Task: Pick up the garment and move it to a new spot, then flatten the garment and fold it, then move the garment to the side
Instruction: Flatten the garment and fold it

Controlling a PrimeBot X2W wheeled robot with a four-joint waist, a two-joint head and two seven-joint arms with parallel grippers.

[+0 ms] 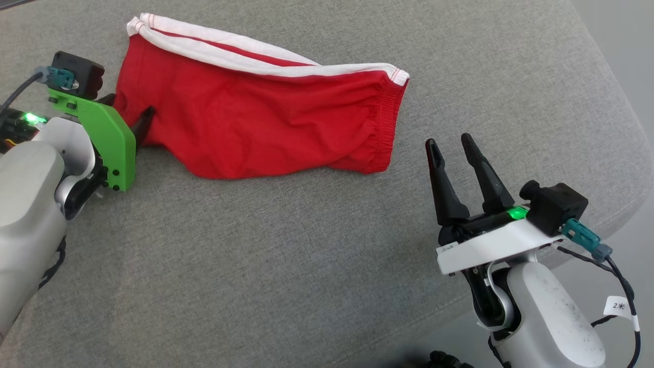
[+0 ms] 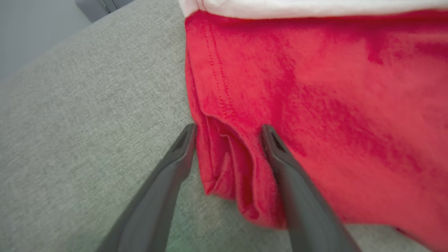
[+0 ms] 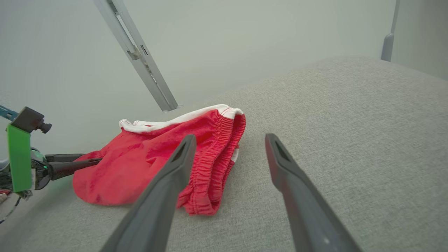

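Garment [image 1: 255, 122] rumpled on grey cushion [image 1: 306, 255]; left gripper's [image 2: 229, 129] jaws straddle its corner.

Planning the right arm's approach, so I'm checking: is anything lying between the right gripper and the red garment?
Nothing visible. Only bare grey cushion separates the right gripper from the garment at its gathered end. The left gripper sits at the far end, fingers open around a fold.

A grey fabric cushion [image 1: 306, 266] carries one red garment [image 1: 255, 117] with white trim, lying rumpled at the frame's upper centre.
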